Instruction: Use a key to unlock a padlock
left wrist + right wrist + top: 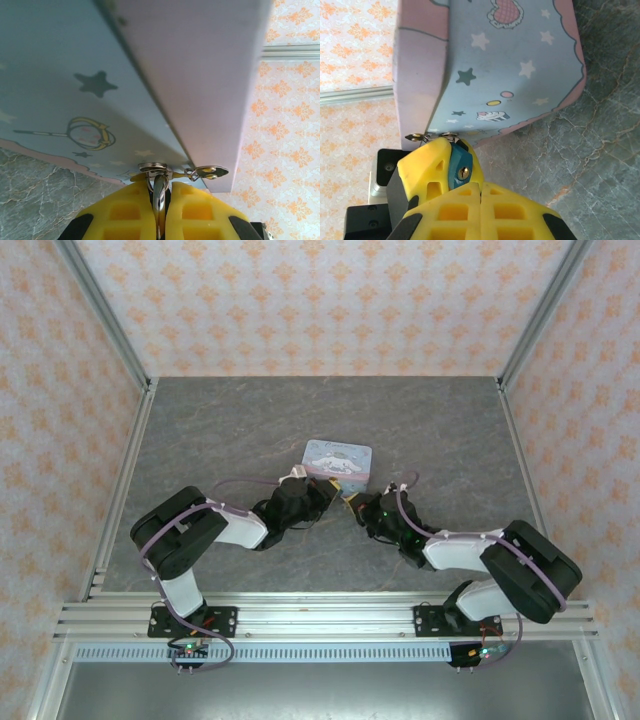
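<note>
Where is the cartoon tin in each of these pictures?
Top external: tin at the centre of the table.
Left wrist: tin upper left, above left claw.
Right wrist: tin top centre, above right claw and blue padlock.
Shared landmark: orange-patterned wall.

Black-white arms (240, 528), yellow fingers (200, 210), lilac cables (243, 482)

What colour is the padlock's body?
The padlock body is blue-teal, seen best in the right wrist view.

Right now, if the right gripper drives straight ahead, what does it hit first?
Most likely the blue padlock, keyhole facing the right gripper and pinched by the left gripper; the cartoon tin lies just beyond. The gap is hard to judge.
</note>
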Robot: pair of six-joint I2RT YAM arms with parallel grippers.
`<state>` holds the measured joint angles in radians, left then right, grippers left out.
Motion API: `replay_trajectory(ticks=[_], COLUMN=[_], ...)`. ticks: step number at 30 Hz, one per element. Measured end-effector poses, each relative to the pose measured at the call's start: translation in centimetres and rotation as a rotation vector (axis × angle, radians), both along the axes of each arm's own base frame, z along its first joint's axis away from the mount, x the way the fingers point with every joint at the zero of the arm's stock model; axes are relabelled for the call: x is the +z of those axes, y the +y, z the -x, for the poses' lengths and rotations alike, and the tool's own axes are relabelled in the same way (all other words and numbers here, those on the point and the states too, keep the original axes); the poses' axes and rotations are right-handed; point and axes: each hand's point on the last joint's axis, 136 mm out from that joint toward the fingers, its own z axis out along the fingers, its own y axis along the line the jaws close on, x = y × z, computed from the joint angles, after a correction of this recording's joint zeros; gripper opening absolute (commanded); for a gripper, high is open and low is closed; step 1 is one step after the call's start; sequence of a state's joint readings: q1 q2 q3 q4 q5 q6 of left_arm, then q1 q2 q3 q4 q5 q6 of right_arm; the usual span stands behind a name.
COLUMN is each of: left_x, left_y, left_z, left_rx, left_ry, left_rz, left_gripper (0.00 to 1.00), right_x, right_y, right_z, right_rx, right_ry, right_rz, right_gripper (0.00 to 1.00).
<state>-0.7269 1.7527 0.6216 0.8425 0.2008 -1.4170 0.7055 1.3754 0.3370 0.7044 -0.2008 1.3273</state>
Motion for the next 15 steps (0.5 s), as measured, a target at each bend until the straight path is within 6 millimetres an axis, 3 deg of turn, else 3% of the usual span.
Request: replay_trajectory(ticks=[15], left_x=[0.00], left_y=[0.01], left_z=[-0.01], left_rx=[0.001], left_ry=[0.000], left_rz=[0.000], left_gripper=[0.00], right_x=[-0.13], right_y=[-0.40], right_z=[-0.64], right_rx=[-0.018], right_ry=[0.004], right_rz=[0.003], right_gripper=[0.00])
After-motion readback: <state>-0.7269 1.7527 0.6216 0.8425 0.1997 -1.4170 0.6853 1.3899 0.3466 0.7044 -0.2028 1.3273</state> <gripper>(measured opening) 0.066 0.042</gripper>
